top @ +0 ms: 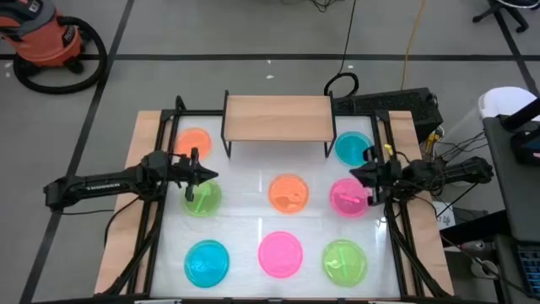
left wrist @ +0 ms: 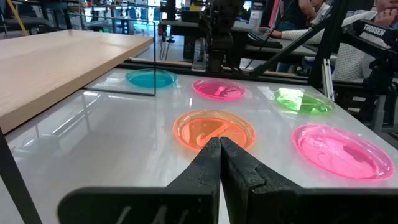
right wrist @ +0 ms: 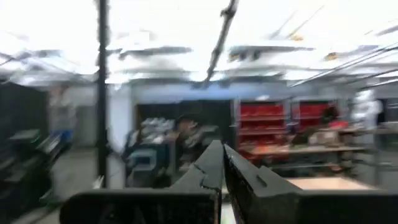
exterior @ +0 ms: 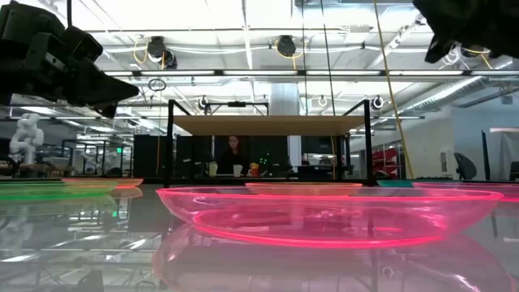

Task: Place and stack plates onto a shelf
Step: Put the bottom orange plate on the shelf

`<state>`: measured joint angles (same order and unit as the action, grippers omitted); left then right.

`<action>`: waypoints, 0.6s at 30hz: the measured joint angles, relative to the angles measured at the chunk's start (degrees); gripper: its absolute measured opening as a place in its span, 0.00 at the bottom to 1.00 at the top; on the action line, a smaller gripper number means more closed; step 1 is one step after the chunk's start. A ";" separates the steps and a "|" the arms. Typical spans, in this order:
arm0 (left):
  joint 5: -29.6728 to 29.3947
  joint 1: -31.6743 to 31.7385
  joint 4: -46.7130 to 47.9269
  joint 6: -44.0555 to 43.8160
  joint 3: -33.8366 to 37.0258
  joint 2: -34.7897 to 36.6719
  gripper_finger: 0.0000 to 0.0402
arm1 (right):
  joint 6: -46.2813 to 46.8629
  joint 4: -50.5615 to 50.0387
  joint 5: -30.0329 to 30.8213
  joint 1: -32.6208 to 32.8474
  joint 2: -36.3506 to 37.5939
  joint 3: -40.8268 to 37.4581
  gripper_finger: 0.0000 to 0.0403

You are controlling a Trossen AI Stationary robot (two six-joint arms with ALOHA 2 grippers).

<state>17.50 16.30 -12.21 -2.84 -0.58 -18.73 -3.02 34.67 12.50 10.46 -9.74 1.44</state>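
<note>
Eight plates lie flat on the white tabletop: orange [top: 194, 141], green [top: 202, 198], orange [top: 288, 192], pink [top: 348, 197], blue [top: 353, 148], blue [top: 207, 260], pink [top: 280, 253] and green [top: 344, 260]. The light-wood shelf [top: 277, 118] stands on black legs at the far side with nothing on its board. My left gripper [top: 211, 176] is shut and hovers above the far rim of the left green plate, pointing right. My right gripper [top: 354, 175] is shut and hovers between the right blue and pink plates, pointing left. Both are raised off the table.
A black frame [top: 160, 169] runs along the left and right sides of the white top. Bare tabletop lies in front of the shelf between the two grippers. In the low view the near pink plate [exterior: 324, 211] fills the foreground, and a person sits far behind the shelf.
</note>
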 joint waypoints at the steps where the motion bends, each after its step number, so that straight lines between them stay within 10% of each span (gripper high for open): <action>1: 0.00 0.00 0.01 0.00 0.00 -0.02 0.02 | -0.71 -0.76 1.27 0.00 -0.03 0.89 0.00; 18: 0.00 0.00 -0.02 0.00 0.00 0.00 0.02 | -4.13 -21.68 6.94 0.90 -30.57 20.42 0.00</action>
<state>17.50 16.29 -12.23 -2.83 -0.58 -18.72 -7.15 12.99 19.44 11.36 -40.31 21.86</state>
